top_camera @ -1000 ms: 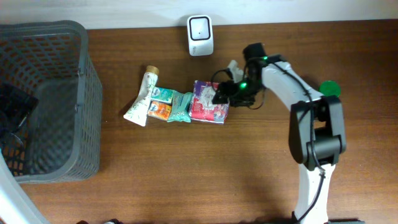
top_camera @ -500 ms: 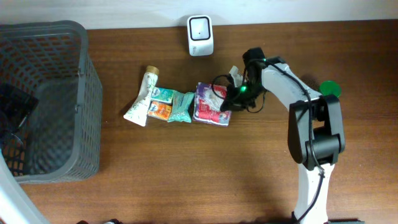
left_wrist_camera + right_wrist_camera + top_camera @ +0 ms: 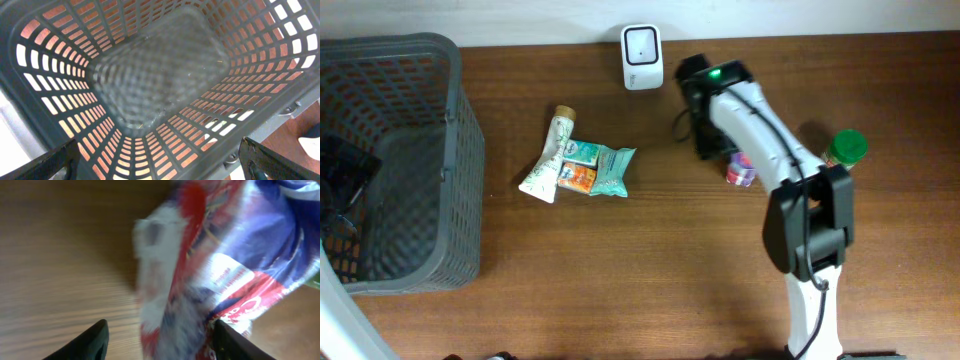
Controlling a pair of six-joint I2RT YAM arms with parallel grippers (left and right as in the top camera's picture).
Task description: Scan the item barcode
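Surface: brown wood-grain table, bare across the near half
Room: pale wall strip along the far edge of the table
Left end: grey slotted plastic basket, with the wood showing through its slots in the left wrist view
Far edge: white barcode scanner, standing upright, window towards the table
Centre group: white tube lying at an angle, touching a small orange pack and a teal sachet
Right side: green-capped bottle, just beside the right arm
Task item: purple packet, glossy, with red and white areas and a white printed patch, the print too blurred to read
Item position: near the scanner, to its right and nearer the front; from overhead only a corner shows under the right arm, beside the bottle
Right gripper: jaws opening, with the purple packet let go
Left gripper: over the basket, fingers spread wide, holding nothing
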